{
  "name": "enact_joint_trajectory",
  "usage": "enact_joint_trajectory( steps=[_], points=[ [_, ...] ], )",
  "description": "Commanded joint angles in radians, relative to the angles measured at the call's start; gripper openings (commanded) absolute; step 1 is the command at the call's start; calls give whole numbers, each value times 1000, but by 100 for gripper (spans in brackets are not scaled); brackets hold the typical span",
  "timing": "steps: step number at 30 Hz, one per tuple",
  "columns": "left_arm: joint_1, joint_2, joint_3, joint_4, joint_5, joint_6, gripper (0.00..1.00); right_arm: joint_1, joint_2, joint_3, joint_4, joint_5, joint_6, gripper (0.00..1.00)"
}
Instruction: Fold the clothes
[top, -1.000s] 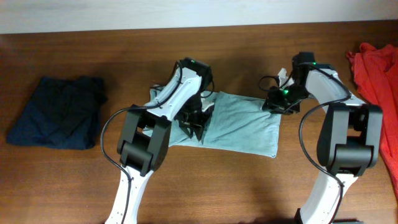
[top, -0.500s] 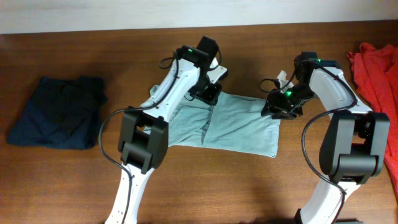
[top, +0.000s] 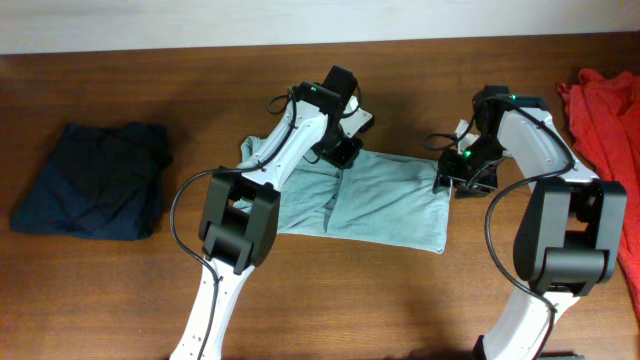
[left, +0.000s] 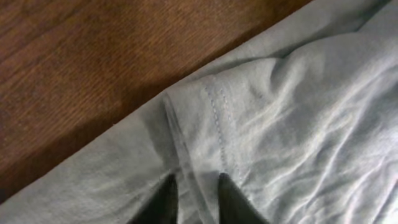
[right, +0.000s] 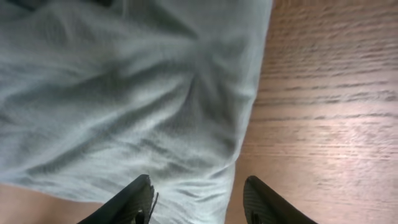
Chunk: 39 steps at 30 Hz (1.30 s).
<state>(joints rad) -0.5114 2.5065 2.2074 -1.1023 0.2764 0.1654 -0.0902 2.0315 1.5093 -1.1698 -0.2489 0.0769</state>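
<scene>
Hem at twelve o'clock of pale grey-blue fabric T-shirt (top: 385, 200) is about to be pinched by left tool (left: 196, 177); right tool (right: 196, 180) gapes open over its three o'clock edge.

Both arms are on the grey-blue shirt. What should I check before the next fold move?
1. Left hand closed on a fold at the far edge of the grey-blue T-shirt: not ok, still closing.
2. Right hand gripping the right edge: not ok, open and only straddling it.
3. Shirt flat: not ok, creased mid-body.
4. Navy garment apart, at left: ok.
5. Red garment free of the right arm: cannot tell.
</scene>
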Motion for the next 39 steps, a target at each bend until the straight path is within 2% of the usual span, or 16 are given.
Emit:
enact_joint_trajectory(
  steps=[1, 7, 9, 12, 15, 17, 21, 26, 39],
  points=[
    [1, 10, 13, -8, 16, 12, 1, 4, -26, 17, 19, 26, 10, 55],
    [4, 10, 13, -35, 20, 12, 1, 4, -26, 5, 52, 26, 12, 58],
    [4, 10, 13, -34, 43, 12, 27, 4, -26, -10, 60, 26, 18, 58],
    [2, 10, 13, -34, 48, 8, 35, 4, -26, -28, 68, 26, 18, 59],
    [1, 10, 13, -31, 51, 8, 37, 4, -26, -30, 67, 26, 18, 58],
    [-6, 10, 13, -31, 62, 8, 35, 4, -26, -30, 67, 26, 18, 58],
    [-9, 10, 13, -19, 146, 8, 25, 4, -26, -30, 68, 26, 18, 58],
    [-6, 10, 13, -23, 151, 8, 1, 4, -26, -30, 82, 25, 18, 58],
    [29, 10, 13, -39, 146, 8, 1, 3, -26, -30, 132, -60, 18, 57]
  ],
)
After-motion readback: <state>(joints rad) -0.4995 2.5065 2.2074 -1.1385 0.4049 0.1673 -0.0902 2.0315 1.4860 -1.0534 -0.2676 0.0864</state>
